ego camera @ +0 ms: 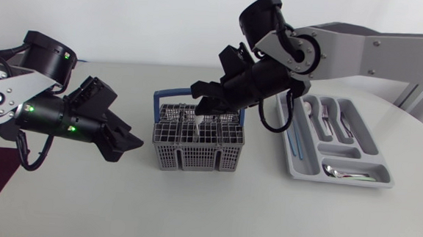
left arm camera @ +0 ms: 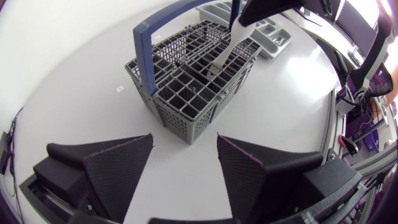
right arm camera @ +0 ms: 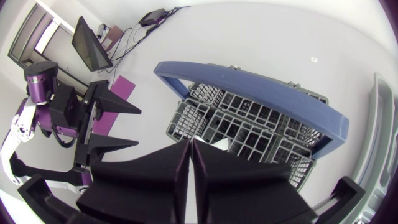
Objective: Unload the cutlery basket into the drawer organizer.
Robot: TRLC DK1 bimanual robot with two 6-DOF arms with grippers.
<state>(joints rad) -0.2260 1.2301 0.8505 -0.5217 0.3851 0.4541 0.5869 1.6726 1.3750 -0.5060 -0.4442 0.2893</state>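
Head view: the cutlery piece (ego camera: 196,126) stands nearly upright in the basket (ego camera: 194,159), its top end pinched by the right gripper (ego camera: 197,112) above it.

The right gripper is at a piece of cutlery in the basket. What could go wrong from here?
1. The right gripper seems to pinch the utensil only near its end, so it may slip during lifting.
2. The blue handle arches close over that spot, so the utensil could knock it.
3. The left gripper is open and apart from the basket, so nothing holds it if the utensil snags.
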